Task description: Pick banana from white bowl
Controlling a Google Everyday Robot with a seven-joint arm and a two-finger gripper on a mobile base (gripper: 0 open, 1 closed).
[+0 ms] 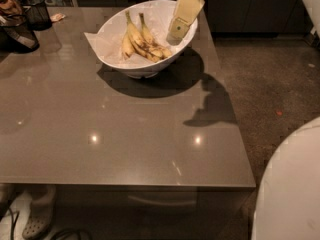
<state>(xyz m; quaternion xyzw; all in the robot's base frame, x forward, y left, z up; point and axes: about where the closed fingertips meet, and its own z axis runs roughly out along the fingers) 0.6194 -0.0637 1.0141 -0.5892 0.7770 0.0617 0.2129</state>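
The white bowl [115, 31] stands at the far middle of the grey table, lined with crumpled white paper. Several bananas lie in it. The brown-blotched banana [151, 52] lies on the right side of the pile, next to longer, cleaner yellow ones [131, 31]. My gripper [176, 34], cream-coloured, hangs tilted over the bowl's right inner side, just right of the bananas and a little above them. It holds nothing that I can see.
Two black mesh cups [36, 11] [17, 33] stand at the table's far left. The table's right edge [235, 129] drops to a dark floor. A white part of the robot's body [292, 184] fills the lower right corner. A shoe [37, 218] lies below the front left edge.
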